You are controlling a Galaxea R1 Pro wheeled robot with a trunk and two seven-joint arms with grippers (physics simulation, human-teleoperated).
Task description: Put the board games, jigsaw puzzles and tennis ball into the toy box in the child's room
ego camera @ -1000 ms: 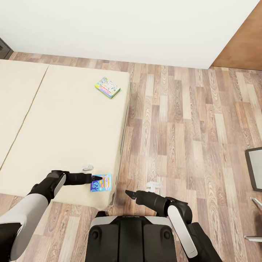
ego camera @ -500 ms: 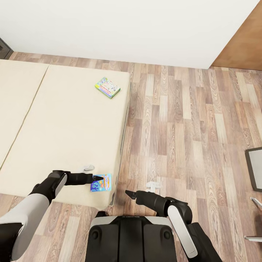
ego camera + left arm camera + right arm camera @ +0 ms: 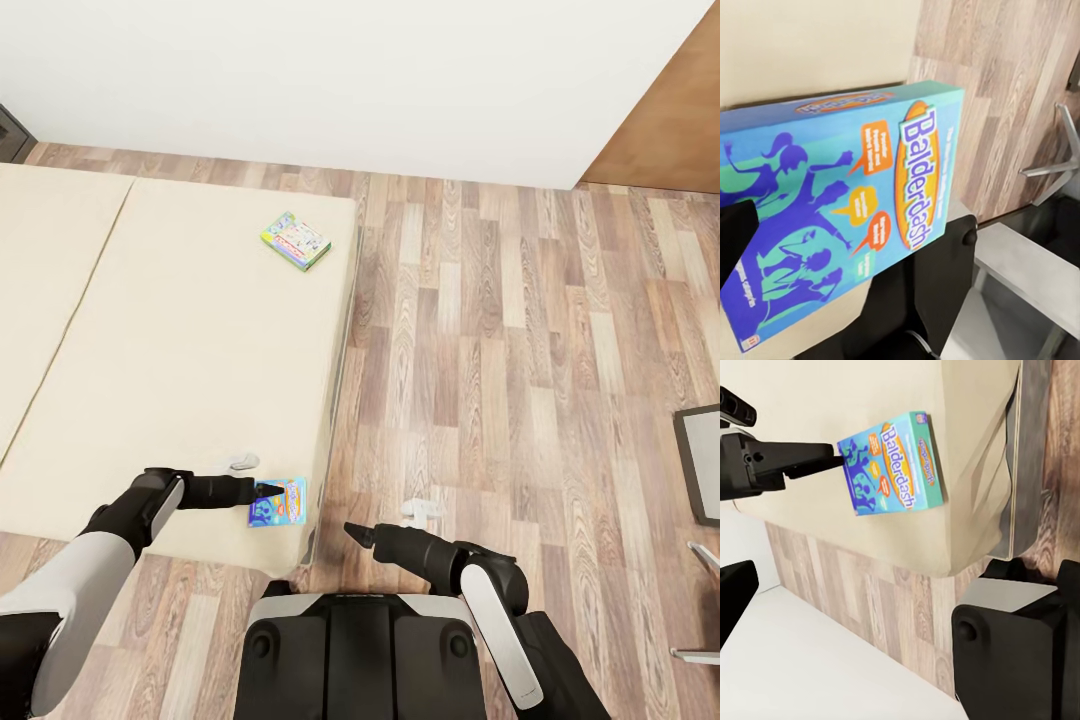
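Wood-plank floor (image 3: 520,330), white wall at far side. Low wide bed with plain beige mattress (image 3: 150,340) takes the left half of the head view; the robot base stands at its near right corner. Two board games lie on the mattress. The thin blue flat box with the "Balderdash" lid (image 3: 279,501) sits at the near right corner of the bed, close to the mattress edge, lid up. The pastel flat box with a green edge (image 3: 296,240) lies well apart from it, toward the far right corner. Left gripper (image 3: 262,492) reaches in from the left at mattress level; its black fingertips hover above the blue box near its left short edge, and the right wrist view shows a finger (image 3: 844,456) over that edge. Grip not confirmed: fingers are above the box, not about its edge. The box's long axis runs left-right, roughly in line with the left arm's reach. Right gripper (image 3: 358,533) hangs over the floor just right of the bed corner, holding nothing; jaw state cannot be told. Left arm is the nearer and already above the box.
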